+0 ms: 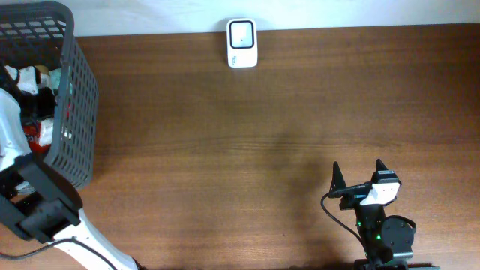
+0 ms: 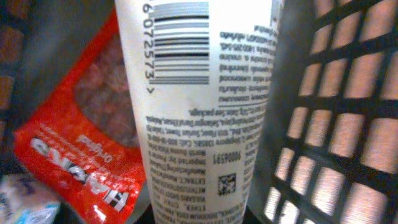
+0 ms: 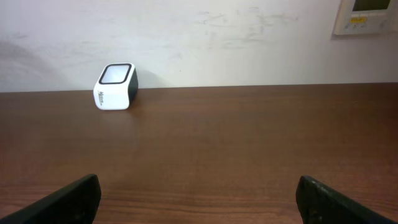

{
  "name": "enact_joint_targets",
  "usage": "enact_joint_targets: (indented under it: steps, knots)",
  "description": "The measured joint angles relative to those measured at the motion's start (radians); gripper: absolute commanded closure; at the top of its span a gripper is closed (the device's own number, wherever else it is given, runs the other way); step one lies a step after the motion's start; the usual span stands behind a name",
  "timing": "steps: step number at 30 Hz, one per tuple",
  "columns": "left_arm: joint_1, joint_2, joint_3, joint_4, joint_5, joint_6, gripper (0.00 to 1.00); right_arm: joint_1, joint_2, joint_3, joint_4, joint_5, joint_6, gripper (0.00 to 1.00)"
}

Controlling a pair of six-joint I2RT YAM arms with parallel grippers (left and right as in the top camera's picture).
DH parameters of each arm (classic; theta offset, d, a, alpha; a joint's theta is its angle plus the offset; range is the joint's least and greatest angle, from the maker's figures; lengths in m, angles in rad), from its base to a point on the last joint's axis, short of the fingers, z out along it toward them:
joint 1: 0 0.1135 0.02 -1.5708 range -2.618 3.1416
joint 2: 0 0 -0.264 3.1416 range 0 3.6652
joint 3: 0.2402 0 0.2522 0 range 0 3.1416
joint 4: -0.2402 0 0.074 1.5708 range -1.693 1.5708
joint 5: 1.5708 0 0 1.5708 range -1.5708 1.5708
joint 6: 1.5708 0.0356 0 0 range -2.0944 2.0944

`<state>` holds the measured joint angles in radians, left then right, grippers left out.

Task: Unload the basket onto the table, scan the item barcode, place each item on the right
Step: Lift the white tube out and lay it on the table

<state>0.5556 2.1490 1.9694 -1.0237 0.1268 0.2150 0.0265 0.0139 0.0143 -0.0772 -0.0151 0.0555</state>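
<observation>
Early stage, nothing scanned yet. My left arm (image 1: 10, 124) reaches down into the grey basket (image 1: 79, 90) at the far left corner of the worktop (image 1: 225, 150). The left wrist view is filled by a white tube (image 2: 199, 124), the item I take to be the one for scanning. It is held in the left tool, with a red packet (image 2: 87, 143) just behind it. Its barcode (image 2: 181, 43) faces the wrist camera and reads clearly. The left tool is closed on the tube. My judgement is that this is the pick step, with the tube gripped. The scanner (image 1: 241, 43) sits at the back edge of the worktop, well apart from the basket, window up, with nothing over it. The right tool (image 1: 358, 169) is parked at the near right with its fingers spread wide and holding nothing. Left to do: lift the tube clear of the basket, carry it across to the scanner, and turn the barcode toward the window.
</observation>
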Motion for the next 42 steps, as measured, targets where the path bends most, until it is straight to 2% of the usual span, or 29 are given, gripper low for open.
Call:
enact_joint_targets:
  steps: [3, 8, 9, 11, 12, 14, 17, 19, 20, 22, 26, 30, 35, 38, 39, 40, 41, 42]
  knots:
    - [0.000, -0.072, 0.011, 0.019, 0.038, -0.056, 1.00, 0.000, 0.000, 0.000, 0.000, 0.000, 0.000, 0.02]
    - [0.001, -0.249, 0.047, 0.076, 0.077, -0.339, 1.00, 0.000, 0.000, 0.000, 0.000, 0.000, 0.001, 0.02]
    - [0.002, -0.315, 0.048, 0.101, 0.110, -0.417, 1.00, 0.000, 0.000, 0.000, 0.000, 0.000, 0.000, 0.01]
    - [0.002, -0.395, 0.056, 0.130, 0.167, -0.494, 1.00, 0.000, 0.000, 0.000, 0.000, 0.000, 0.001, 0.02]
    - [0.003, -0.465, 0.059, 0.154, 0.256, -0.537, 1.00, 0.000, 0.000, 0.000, 0.000, 0.000, 0.000, 0.01]
    - [-0.007, -0.523, 0.069, 0.167, 0.358, -0.565, 1.00, 0.000, 0.000, 0.000, 0.000, 0.000, 0.000, 0.02]
    - [-0.107, -0.565, 0.082, 0.188, 0.506, -0.583, 1.00, 0.000, 0.000, 0.000, 0.000, 0.000, 0.001, 0.02]
    - [-0.275, -0.548, 0.082, 0.183, 0.564, -0.591, 1.00, 0.000, 0.000, 0.000, 0.000, 0.000, 0.000, 0.01]
    - [-0.307, -0.541, 0.082, 0.178, 0.565, -0.589, 1.00, 0.000, 0.000, 0.000, 0.000, 0.000, 0.001, 0.01]
    - [-0.457, -0.501, 0.082, 0.143, 0.513, -0.563, 1.00, 0.000, 0.000, 0.000, 0.000, 0.000, 0.000, 0.02]
    - [-0.729, -0.378, 0.079, -0.001, 0.254, -0.538, 1.00, 0.000, 0.000, 0.000, 0.000, 0.000, 0.000, 0.02]
    - [-0.892, -0.212, 0.079, -0.028, 0.100, -0.532, 1.00, 0.000, 0.000, 0.000, 0.000, 0.000, 0.000, 0.02]
    - [-1.037, 0.059, 0.078, -0.011, 0.062, -0.595, 0.99, 0.000, 0.000, 0.000, 0.000, 0.000, 0.000, 0.01]
    - [-1.073, 0.180, 0.078, 0.024, 0.055, -0.625, 0.91, 0.000, 0.000, 0.000, 0.000, 0.000, 0.001, 0.01]
    - [-1.081, 0.203, 0.078, 0.034, 0.054, -0.628, 0.84, 0.000, 0.000, 0.000, 0.000, 0.000, 0.000, 0.01]
    - [-1.087, 0.227, 0.078, 0.040, 0.052, -0.632, 0.71, 0.000, 0.000, 0.000, 0.000, 0.000, 0.000, 0.02]
    - [-1.091, 0.240, 0.078, 0.040, 0.052, -0.634, 0.52, 0.000, 0.000, 0.000, 0.000, 0.000, 0.000, 0.01]
    - [-1.091, 0.245, 0.078, 0.041, 0.051, -0.636, 0.51, 0.000, 0.000, 0.000, 0.000, 0.000, 0.000, 0.02]
